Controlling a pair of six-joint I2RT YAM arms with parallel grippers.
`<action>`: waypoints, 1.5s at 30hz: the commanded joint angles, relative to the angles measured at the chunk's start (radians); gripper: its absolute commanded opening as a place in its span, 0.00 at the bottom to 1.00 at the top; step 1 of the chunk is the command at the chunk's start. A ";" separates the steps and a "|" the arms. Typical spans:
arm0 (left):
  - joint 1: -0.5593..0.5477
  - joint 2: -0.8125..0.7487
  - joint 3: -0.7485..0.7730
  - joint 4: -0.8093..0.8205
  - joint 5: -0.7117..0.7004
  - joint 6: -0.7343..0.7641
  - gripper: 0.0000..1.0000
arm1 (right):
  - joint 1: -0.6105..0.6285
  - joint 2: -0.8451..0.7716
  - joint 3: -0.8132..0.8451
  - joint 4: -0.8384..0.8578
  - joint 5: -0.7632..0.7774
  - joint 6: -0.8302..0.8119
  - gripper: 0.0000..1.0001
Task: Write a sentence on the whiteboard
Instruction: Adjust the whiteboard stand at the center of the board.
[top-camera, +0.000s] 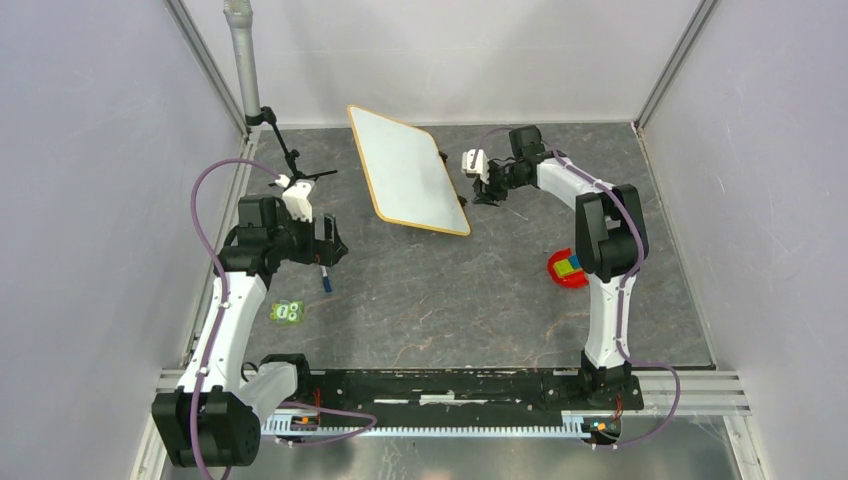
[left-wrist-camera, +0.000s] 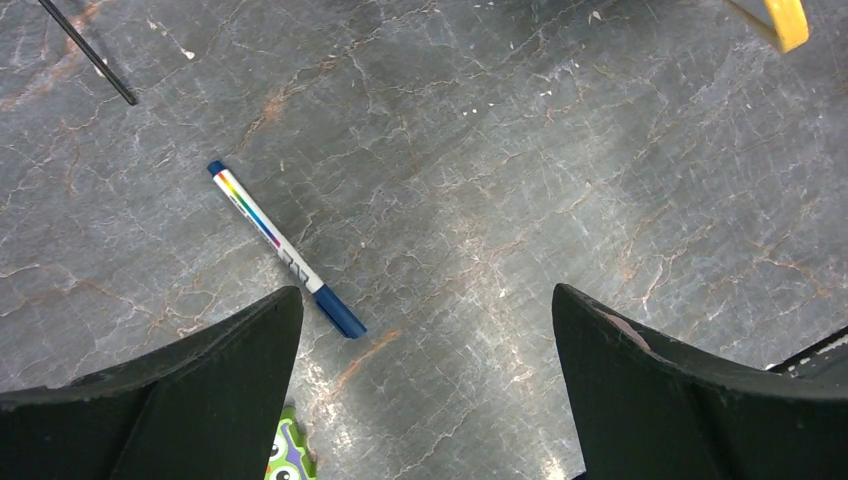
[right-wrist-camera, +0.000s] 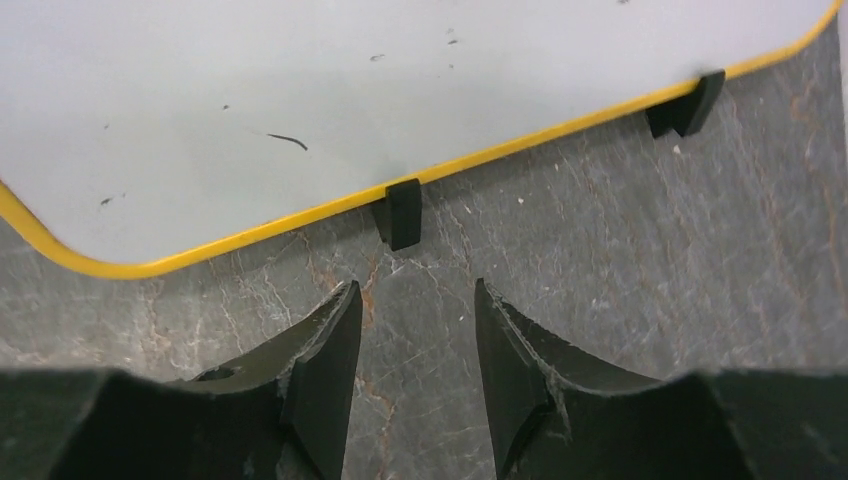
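Observation:
The whiteboard (top-camera: 408, 168) lies at the back centre, turned at an angle, with a thin yellow frame and black clip feet (right-wrist-camera: 402, 212). Its surface (right-wrist-camera: 350, 90) shows only a few small dark marks; no sentence is visible. A blue-capped marker (top-camera: 326, 280) lies on the table. In the left wrist view the marker (left-wrist-camera: 285, 250) lies just ahead of the left finger. My left gripper (top-camera: 330, 250) (left-wrist-camera: 428, 300) is open and empty above it. My right gripper (top-camera: 484, 192) (right-wrist-camera: 415, 290) is open and empty, just off the board's edge near a clip foot.
A small green googly-eyed item (top-camera: 287, 312) (left-wrist-camera: 288, 455) lies near the marker. A red holder with coloured blocks (top-camera: 566, 268) sits by the right arm. A black stand (top-camera: 290, 160) stands at the back left. The whiteboard's corner shows in the left wrist view (left-wrist-camera: 785, 20).

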 joint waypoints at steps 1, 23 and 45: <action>-0.002 -0.015 0.008 0.006 0.043 0.046 1.00 | 0.022 0.028 0.051 -0.088 -0.003 -0.297 0.52; -0.001 -0.008 0.006 0.002 0.032 0.051 1.00 | 0.097 0.123 0.116 -0.199 0.032 -0.414 0.34; 0.002 -0.128 0.060 -0.012 -0.054 -0.039 1.00 | 0.228 -0.417 -0.636 -0.036 0.088 0.084 0.00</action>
